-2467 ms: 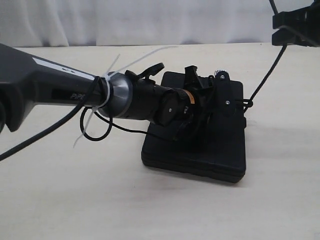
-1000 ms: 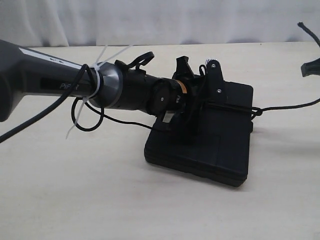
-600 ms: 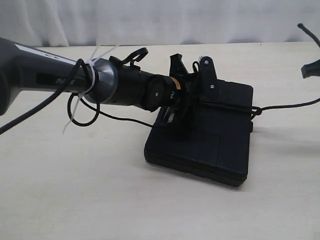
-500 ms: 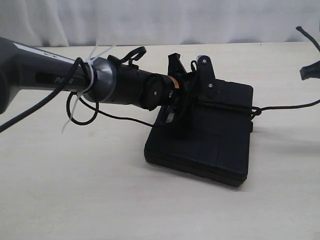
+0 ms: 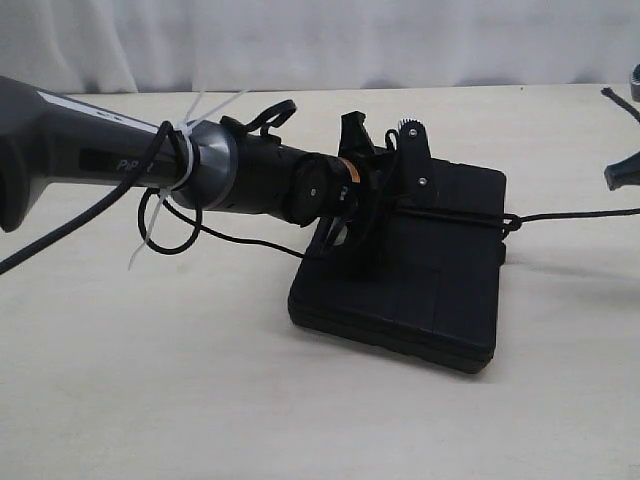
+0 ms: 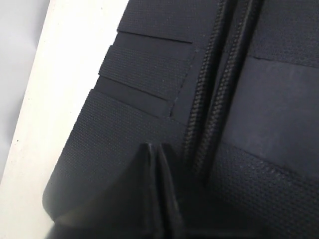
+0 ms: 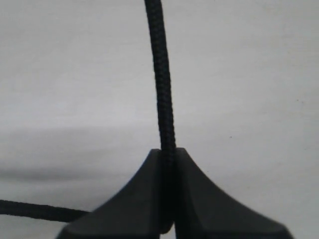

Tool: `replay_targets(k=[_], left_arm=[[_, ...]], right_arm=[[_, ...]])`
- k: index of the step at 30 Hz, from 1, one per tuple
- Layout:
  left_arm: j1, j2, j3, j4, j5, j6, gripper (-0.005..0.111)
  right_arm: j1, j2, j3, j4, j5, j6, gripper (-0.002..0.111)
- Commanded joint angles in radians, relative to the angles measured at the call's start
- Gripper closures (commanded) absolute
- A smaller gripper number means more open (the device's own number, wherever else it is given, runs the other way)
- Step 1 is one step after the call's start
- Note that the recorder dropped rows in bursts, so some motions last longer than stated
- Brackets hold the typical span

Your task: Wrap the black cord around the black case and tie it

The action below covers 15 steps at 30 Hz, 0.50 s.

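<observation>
Inside the closed right pincer (image 7: 168, 155), the black cord (image 7: 160, 74), pinched tight.

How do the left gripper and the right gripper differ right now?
The left gripper is closed on nothing; the right gripper is clamped on the black cord. The left gripper sits over the black case, beside two cord strands; the right gripper hangs over bare table. Both are shut.

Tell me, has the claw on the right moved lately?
Yes. The right gripper has dropped: it showed against the curtain above the table's far edge, and now sits below that edge, holding the black cord.
</observation>
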Motion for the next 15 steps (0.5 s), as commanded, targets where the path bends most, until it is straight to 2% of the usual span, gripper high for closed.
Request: replay_targets(k=[1, 9, 15], left_arm=[[0.003, 0.007, 0.0, -0.002, 0.012, 0.003, 0.107], [0.003, 0.007, 0.0, -0.002, 0.007, 0.002, 0.107], [0.003, 0.007, 0.0, -0.002, 0.005, 0.002, 0.107]], right_arm=[[-0.025, 0.013, 0.005, -0.144, 0.014, 0.109, 0.104], [-0.175, 0.071, 0.005, -0.067, 0.025, 0.136, 0.104], [-0.155, 0.084, 0.005, -0.057, -0.005, 0.114, 0.104]])
